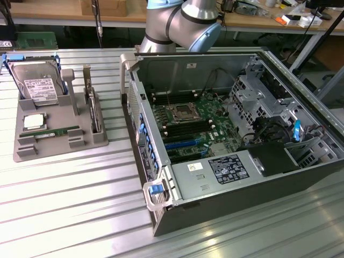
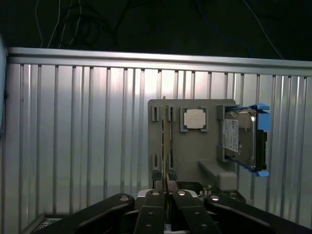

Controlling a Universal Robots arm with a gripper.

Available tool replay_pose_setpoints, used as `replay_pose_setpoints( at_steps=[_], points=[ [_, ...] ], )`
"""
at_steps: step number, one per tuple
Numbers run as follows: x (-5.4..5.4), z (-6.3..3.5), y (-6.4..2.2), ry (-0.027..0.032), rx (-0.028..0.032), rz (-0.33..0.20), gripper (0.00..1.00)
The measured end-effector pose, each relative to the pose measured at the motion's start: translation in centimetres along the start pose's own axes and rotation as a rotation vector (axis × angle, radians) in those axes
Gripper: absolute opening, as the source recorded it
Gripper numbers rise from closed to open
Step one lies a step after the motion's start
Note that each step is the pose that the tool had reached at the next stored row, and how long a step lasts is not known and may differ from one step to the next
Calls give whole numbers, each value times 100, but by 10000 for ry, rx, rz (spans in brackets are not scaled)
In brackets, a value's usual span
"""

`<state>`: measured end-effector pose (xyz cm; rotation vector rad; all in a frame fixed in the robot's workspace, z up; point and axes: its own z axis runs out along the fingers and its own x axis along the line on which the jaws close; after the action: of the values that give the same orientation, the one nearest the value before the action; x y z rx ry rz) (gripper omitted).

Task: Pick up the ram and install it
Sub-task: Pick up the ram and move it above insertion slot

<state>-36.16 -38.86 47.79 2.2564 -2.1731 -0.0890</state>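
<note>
Green and thin, with dark chips, the ram [image 1: 57,131] is held above the table; another stands on edge in the grey holder [image 1: 54,148], next to a silver CPU [image 1: 33,121]. The gripper [image 2: 168,187] holds the ram, fingers [image 2: 157,195] together. Ribbed aluminium table [image 1: 64,204]; open computer case [image 1: 215,207]; cluttered workbench [image 1: 258,21] behind.

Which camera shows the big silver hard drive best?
The exterior view: the hard drive sits in the grey tray, its labelled face toward the camera. The wrist view sees the hard drive from above, foreshortened, between blue brackets.
</note>
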Motion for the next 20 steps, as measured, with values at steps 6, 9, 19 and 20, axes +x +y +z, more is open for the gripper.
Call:
replay_pose_setpoints(
  at_steps=[6,9,19,20],
  points=[
    [-9,-237,10,1,-2,0,12],
    [-13,-345,15,1,-1,0,12],
    [-25,-702,32,0,0,0,12],
    [-26,-724,33,0,0,0,12]
  ],
)
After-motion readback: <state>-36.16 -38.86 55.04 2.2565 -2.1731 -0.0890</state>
